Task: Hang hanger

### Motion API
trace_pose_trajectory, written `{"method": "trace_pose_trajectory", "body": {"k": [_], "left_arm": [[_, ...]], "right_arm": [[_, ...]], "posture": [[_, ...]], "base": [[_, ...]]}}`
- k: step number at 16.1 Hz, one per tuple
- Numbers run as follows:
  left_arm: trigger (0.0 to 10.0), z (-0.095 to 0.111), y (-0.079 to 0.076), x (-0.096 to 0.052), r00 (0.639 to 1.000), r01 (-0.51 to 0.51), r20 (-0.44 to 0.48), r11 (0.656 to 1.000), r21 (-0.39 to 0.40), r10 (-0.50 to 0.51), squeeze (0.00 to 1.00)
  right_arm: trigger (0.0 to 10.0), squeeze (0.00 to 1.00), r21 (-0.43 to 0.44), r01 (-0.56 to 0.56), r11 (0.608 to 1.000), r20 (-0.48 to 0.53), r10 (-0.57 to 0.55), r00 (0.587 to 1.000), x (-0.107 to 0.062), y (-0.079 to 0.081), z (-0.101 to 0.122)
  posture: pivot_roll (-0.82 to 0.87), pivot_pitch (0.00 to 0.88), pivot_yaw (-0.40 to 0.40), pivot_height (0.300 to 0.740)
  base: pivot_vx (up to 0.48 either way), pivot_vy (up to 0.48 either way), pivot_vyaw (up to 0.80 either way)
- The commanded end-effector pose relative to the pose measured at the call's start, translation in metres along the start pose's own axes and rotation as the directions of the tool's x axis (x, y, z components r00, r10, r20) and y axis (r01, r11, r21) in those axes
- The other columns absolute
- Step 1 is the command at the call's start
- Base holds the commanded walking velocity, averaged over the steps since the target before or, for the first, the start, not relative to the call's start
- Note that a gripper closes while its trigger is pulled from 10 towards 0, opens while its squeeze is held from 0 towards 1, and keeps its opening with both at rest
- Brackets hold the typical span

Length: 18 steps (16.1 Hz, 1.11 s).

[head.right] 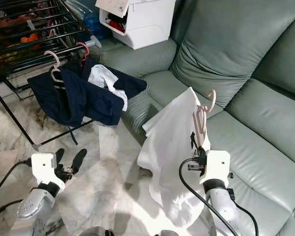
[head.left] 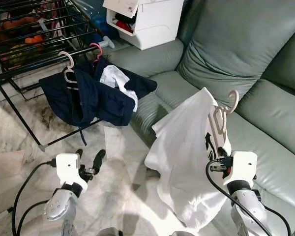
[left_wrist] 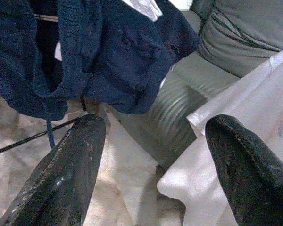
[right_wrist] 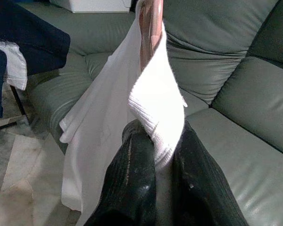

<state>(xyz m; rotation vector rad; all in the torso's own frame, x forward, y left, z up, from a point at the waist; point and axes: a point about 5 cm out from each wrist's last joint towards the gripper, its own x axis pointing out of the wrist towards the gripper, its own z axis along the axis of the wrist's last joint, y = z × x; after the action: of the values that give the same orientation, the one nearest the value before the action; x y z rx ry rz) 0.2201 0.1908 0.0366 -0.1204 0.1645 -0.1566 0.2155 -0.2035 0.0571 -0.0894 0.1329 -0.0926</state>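
A pale pink hanger (head.left: 219,123) carries a white T-shirt (head.left: 184,152), its hook (head.left: 232,100) pointing up in front of the sofa. My right gripper (head.left: 222,146) is shut on the shirt collar (right_wrist: 156,110), and its fingers (right_wrist: 132,179) press together around it. The shirt hangs down over the sofa's edge. At the far left stands a black drying rack (head.left: 34,51) with a rail (head.left: 44,59). Navy clothes (head.left: 91,98) hang from it on hangers (head.left: 67,61). My left gripper (head.left: 88,156) is open and low over the floor, holding nothing.
A grey-green sofa (head.left: 265,113) spans the right and back, with a big cushion (head.left: 226,49). A white storage box (head.left: 147,19) stands behind the sofa arm. A white cloth (head.left: 117,81) lies on the navy clothes. Marble floor (head.left: 113,191) lies between rack and sofa.
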Motion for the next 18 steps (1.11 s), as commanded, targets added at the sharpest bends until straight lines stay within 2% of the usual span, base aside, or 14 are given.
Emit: {"method": "trace_pose_trajectory", "body": {"k": [1, 3, 4, 5, 6, 8, 10, 15, 18], "left_arm": [[10.0, 0.002, 0.0, -0.001, 1.0, 0.005, -0.009, 1.0, 0.018, -0.005, 0.0], [10.0, 0.016, -0.007, 0.006, 0.999, 0.031, 0.015, 1.0, 0.001, -0.031, 0.0], [10.0, 0.023, -0.016, 0.01, 0.996, 0.081, 0.034, 0.997, -0.01, -0.08, 0.0], [10.0, 0.027, -0.031, 0.011, 0.982, 0.186, 0.032, 0.982, -0.019, -0.185, 0.0], [10.0, 0.025, -0.033, 0.01, 0.979, 0.204, 0.021, 0.979, -0.002, -0.204, 0.0], [10.0, 0.021, -0.02, 0.007, 0.99, 0.14, 0.003, 0.99, 0.011, -0.14, 0.0], [10.0, 0.016, 0.0, 0.003, 0.995, 0.091, -0.033, 0.994, 0.053, -0.089, 0.0], [10.0, 0.005, 0.012, -0.004, 0.997, 0.036, -0.068, 0.998, 0.057, -0.032, 0.0], [10.0, -0.001, 0.016, -0.007, 0.995, 0.04, -0.095, 0.996, 0.076, -0.033, 0.0]], "right_arm": [[10.0, 0.0, -0.006, 0.007, 1.0, 0.055, -0.007, 0.998, 0.002, -0.003, 0.01], [10.0, 0.0, -0.01, 0.009, 1.0, 0.049, -0.008, 0.999, 0.001, -0.003, 0.008], [10.0, 0.0, -0.012, 0.006, 1.0, 0.046, -0.006, 0.999, 0.001, -0.003, 0.007], [10.0, 0.0, -0.012, 0.002, 1.0, 0.045, -0.002, 0.999, 0.001, -0.002, 0.007], [10.0, 0.0, -0.013, 0.0, 1.0, 0.044, 0.001, 0.999, 0.001, -0.001, 0.007], [10.0, 0.0, -0.016, 0.001, 1.0, 0.038, 0.0, 0.999, 0.0, -0.001, 0.005], [10.0, 0.0, -0.023, 0.005, 1.0, 0.034, -0.004, 0.999, -0.001, -0.003, 0.004], [10.0, 0.0, -0.026, 0.027, 0.999, 0.022, -0.026, 0.999, 0.0, -0.006, 0.001], [10.0, 0.0, -0.024, 0.034, 0.999, 0.002, -0.034, 0.999, -0.001, -0.009, -0.004]], "posture": [[-0.08, 0.0, 0.018, 0.74], [-0.08, 0.0, 0.019, 0.74], [-0.08, 0.0, 0.019, 0.74], [-0.08, 0.0, 0.021, 0.74], [-0.08, 0.0, 0.022, 0.74], [-0.08, 0.0, 0.024, 0.74], [-0.08, 0.0, 0.023, 0.74], [-0.08, 0.0, 0.019, 0.74], [-0.08, 0.0, 0.018, 0.74]], "base": [[0.0, 0.0, 0.0], [0.0, 0.0, 0.0], [0.0, 0.0, 0.0], [0.0, 0.0, 0.0], [0.0, 0.0, 0.0], [0.0, 0.0, 0.0], [0.0, 0.0, 0.0], [0.0, 0.0, 0.0], [0.0, 0.0, 0.0]]}}
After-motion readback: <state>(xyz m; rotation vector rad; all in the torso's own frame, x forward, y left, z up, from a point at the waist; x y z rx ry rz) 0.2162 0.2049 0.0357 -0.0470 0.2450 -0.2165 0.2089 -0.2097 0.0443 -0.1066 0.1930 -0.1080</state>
